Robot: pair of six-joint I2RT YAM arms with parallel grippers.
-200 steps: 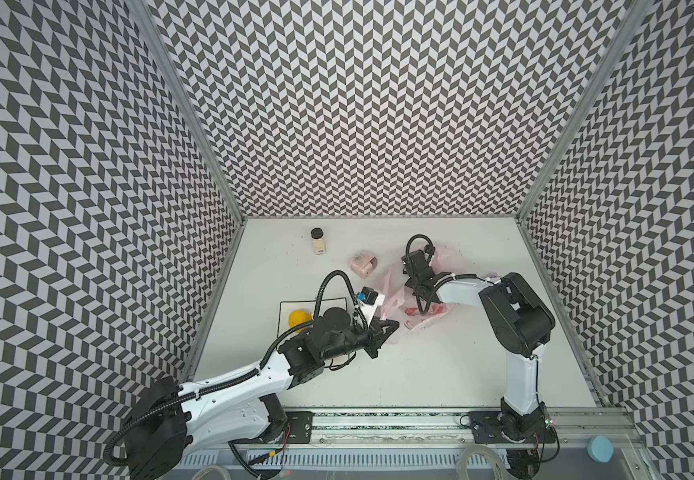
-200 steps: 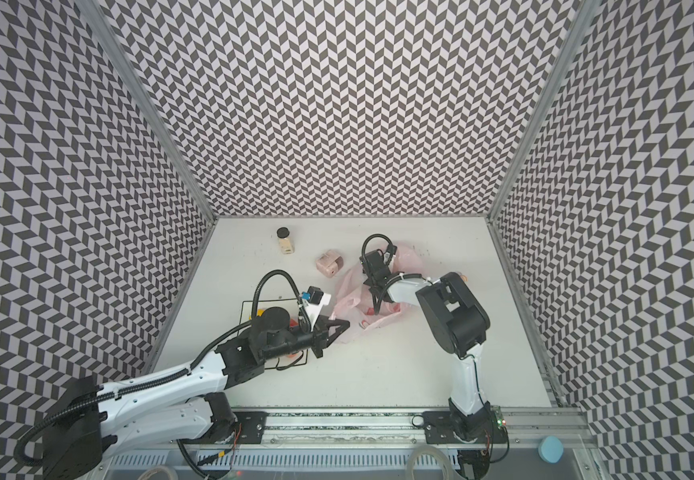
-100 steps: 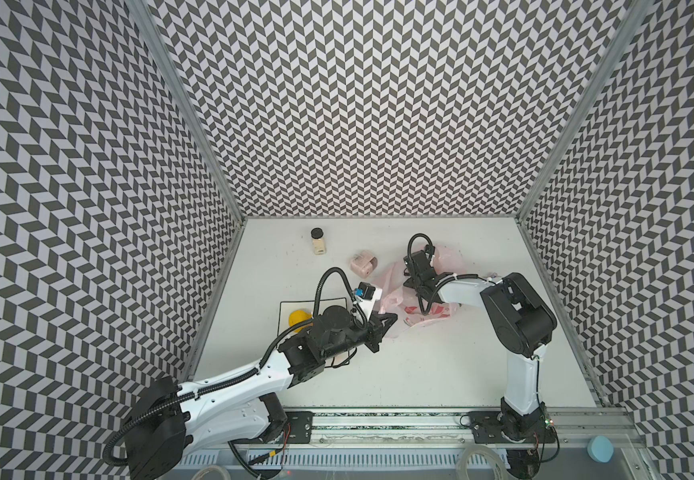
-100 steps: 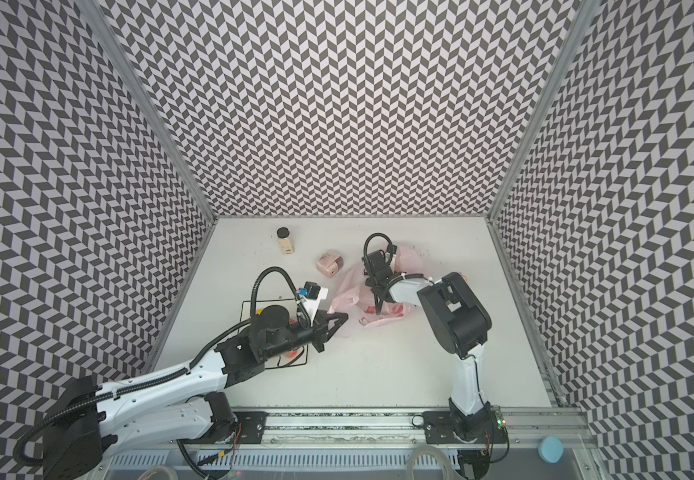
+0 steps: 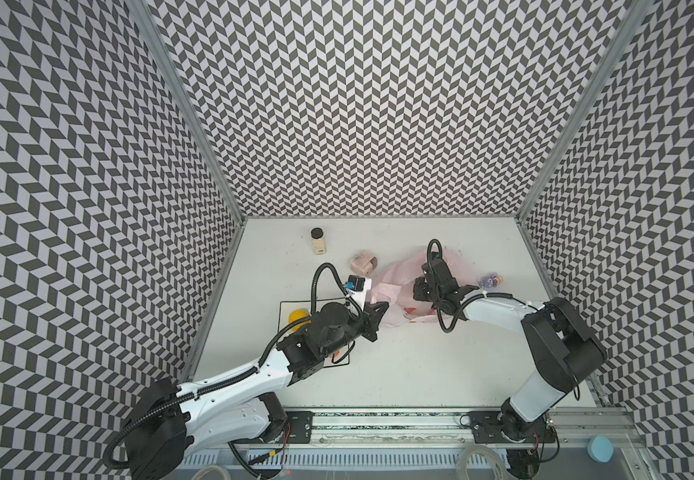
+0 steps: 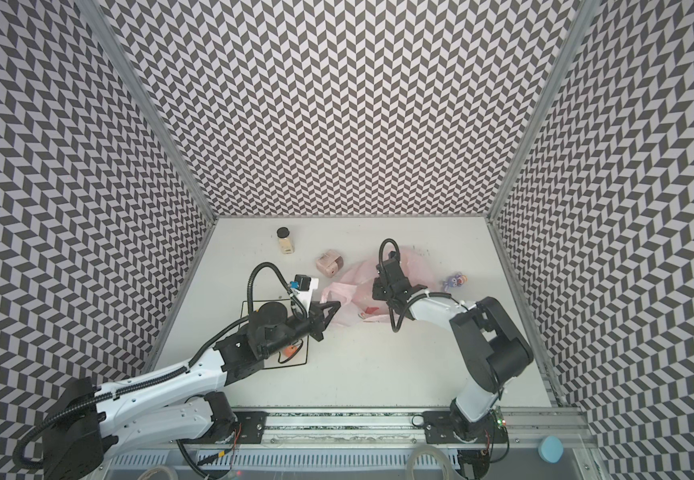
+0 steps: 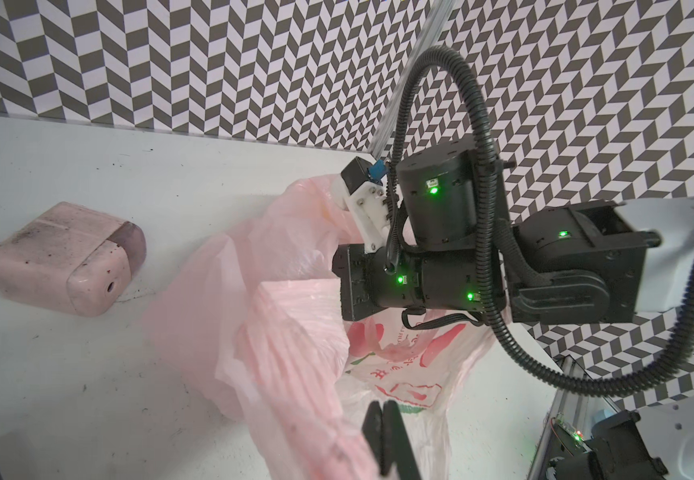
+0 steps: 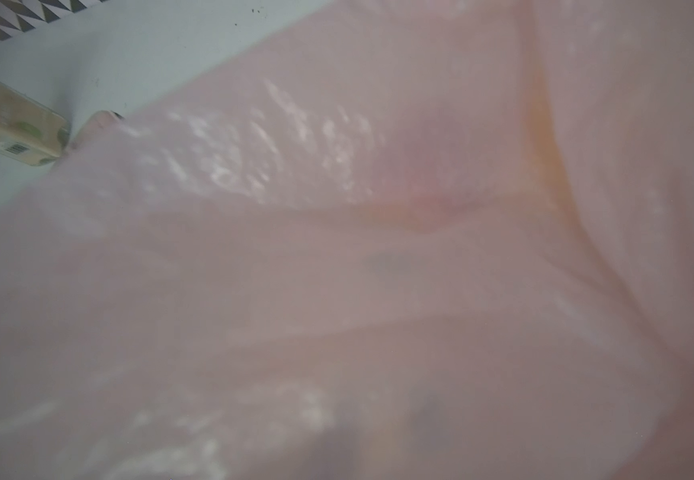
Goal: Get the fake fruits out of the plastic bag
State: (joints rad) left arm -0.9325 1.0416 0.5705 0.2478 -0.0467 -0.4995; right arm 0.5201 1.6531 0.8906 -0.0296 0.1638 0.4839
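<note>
In both top views the plastic bag lies crumpled at the middle of the surface. Its long axis slants from lower left to upper right of the frame, and the pleated handle end points left. The left tool meets that lower-left end, pressed together on the film. The right tool is sunk into the bag from the right with its tips hidden, so I cannot tell whether they are apart or together. Left of the bag, a yellow fruit and, in a top view, a red-orange fruit sit on the square plate, partly behind the left arm. In the left wrist view the bag spreads from the middle to the lower edge. Its pleated band runs down to the left tool, whose dark fingers touch each other. The printed panel lies right of the band, and a pink box lies apart at left. In the right wrist view blurred pink film fills nearly the whole frame, with a beige jar at upper left.
</note>
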